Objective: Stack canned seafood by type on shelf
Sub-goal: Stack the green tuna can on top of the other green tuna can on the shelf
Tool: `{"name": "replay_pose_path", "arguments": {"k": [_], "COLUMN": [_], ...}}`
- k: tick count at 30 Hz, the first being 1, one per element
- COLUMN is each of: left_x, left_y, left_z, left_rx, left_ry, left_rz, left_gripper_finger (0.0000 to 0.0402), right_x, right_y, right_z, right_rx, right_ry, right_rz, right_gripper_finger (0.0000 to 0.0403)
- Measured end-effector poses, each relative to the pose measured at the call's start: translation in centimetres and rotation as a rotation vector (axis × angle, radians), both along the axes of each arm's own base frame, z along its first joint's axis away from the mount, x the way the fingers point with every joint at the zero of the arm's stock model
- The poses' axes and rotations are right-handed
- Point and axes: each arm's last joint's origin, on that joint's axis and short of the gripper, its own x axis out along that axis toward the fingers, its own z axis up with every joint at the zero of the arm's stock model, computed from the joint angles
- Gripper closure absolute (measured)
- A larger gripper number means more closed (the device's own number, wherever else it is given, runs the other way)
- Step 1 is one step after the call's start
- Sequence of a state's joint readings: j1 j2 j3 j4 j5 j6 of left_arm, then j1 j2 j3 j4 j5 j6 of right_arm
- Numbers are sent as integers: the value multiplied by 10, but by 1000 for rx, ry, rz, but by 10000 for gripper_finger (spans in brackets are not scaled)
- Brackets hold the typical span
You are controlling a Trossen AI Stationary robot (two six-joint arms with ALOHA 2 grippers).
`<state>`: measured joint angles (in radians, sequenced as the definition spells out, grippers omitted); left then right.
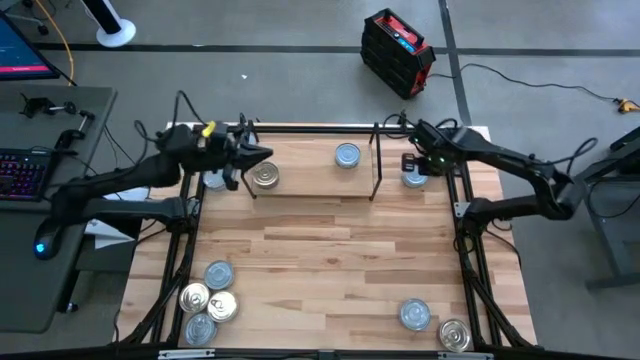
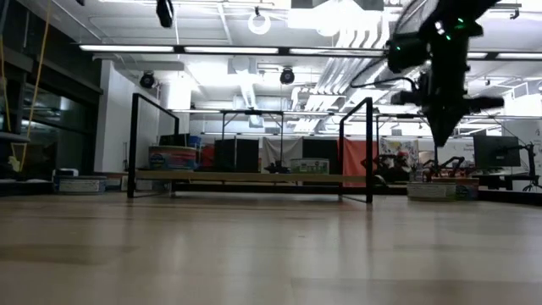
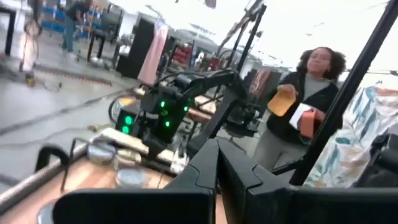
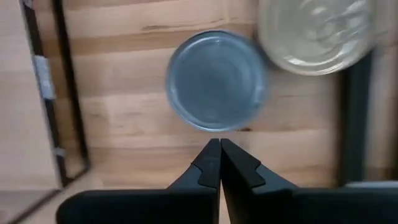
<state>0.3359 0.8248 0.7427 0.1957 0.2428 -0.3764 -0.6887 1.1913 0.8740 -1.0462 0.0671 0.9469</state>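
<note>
The right gripper (image 4: 219, 144) has its two fingers pressed together, holding nothing. A silver-blue tin (image 4: 216, 81) lies flat on the table just past the fingertips, beside the shelf (image 1: 310, 172). A gold tin (image 4: 318, 34) sits right next to it. The left gripper (image 3: 217, 149) is pinched closed too, above the shelf's other end.

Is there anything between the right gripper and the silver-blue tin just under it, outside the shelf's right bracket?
Nothing visible. The right gripper, shut, hangs directly over the silver-blue tin on bare wood. A gold-lidded tin lies beside it, not between. The shelf's black bracket stands between this tin and the shelf board.
</note>
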Motion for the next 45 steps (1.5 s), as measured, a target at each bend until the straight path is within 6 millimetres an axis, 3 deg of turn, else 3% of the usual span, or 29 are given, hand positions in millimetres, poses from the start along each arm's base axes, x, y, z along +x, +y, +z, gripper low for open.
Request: {"name": "replay_pose_path", "arguments": {"k": [5, 14, 21, 25, 27, 30, 33, 36, 39, 43, 45], "left_x": [14, 20, 19, 22, 30, 49, 70, 73, 72, 74, 79], "left_y": [1, -4, -4, 0, 6, 10, -4, -22, -26, -7, 12], "left_z": [-9, -3, 5, 19, 20, 1, -16, 6, 29, 68, 75], "left_rx": [-59, -88, -121, -102, -99, -184, -217, -183, -112, 28, 75], "left_ry": [45, -43, -123, -234, -139, 114, 200, 68, 84, 126, 183], "left_rz": [-27, -53, -42, 8, 52, 70, -73, -236, -231, -113, -42], "left_gripper_finger": [401, 401, 401, 401, 401, 401, 401, 401, 401, 401, 401], "right_x": [-4, -12, -15, -14, -14, -14, -14, -15, -16, -17, -18], "right_y": [2, 6, 8, 7, 8, 7, 8, 7, 5, 3, 2], "right_z": [-30, -69, -74, -74, -74, -74, -74, -74, -74, -74, -74], "right_rx": [-41, -107, -130, -137, -132, -130, -127, -127, -126, -125, -125], "right_ry": [-143, -130, -88, -82, -85, -89, -91, -91, -93, -99, -104], "right_rz": [-73, -102, -24, 7, 6, 0, 6, 0, -10, -29, -49], "right_gripper_finger": [403, 403, 403, 403, 403, 403, 403, 403, 403, 403, 403]}}
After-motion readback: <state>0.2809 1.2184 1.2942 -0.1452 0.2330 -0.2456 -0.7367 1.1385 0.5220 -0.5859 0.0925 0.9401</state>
